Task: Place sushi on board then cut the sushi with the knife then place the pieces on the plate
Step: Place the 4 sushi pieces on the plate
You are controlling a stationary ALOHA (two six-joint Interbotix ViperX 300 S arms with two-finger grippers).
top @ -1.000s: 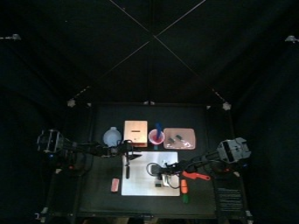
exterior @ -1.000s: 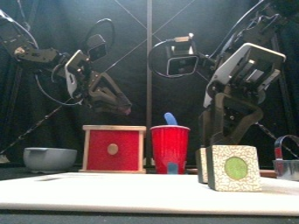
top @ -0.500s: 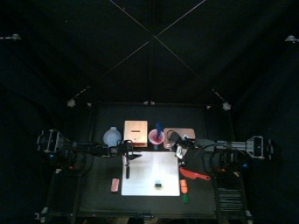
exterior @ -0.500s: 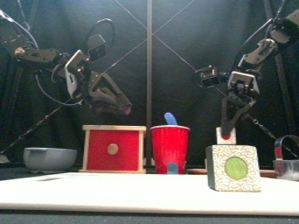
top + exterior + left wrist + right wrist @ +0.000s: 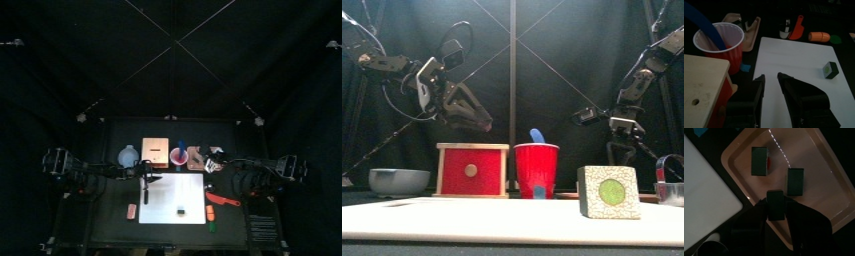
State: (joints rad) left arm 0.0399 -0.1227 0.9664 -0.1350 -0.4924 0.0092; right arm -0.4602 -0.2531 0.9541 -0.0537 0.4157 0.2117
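While my right gripper (image 5: 775, 207) clamps 1 sushi piece (image 5: 775, 197) over the pink tray (image 5: 827, 188), centre-right of the top view | 2 pieces (image 5: 795, 181) already down there | left gripper (image 5: 771, 92) unclenched, left of centre | risk: release too near, toppling a neighbour

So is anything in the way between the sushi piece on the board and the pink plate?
No, nothing visible. Only bare white board lies between that sushi piece and the pink plate. The right gripper hangs low over the plate, though.
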